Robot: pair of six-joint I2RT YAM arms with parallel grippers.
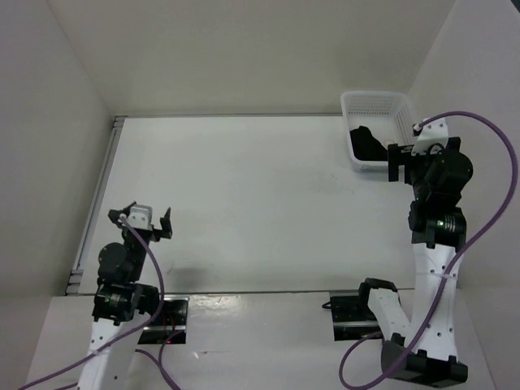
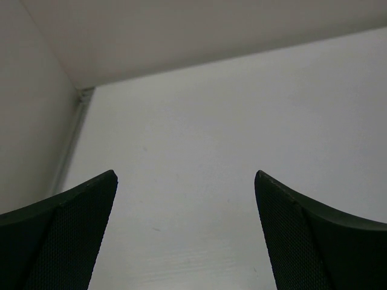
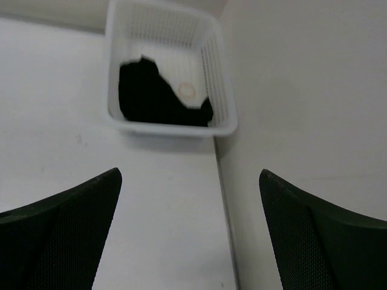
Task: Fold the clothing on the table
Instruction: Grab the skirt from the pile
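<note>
Clothing (image 3: pixel 152 96) low in basket (image 3: pixel 219 84), outline indistinct

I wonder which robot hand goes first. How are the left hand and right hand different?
The left hand hangs over bare table; the right hand is near the white mesh basket. The right hand's camera shows black clothing bunched in the basket; the left hand's shows only table and walls. Both are wide open, holding nothing.
</note>
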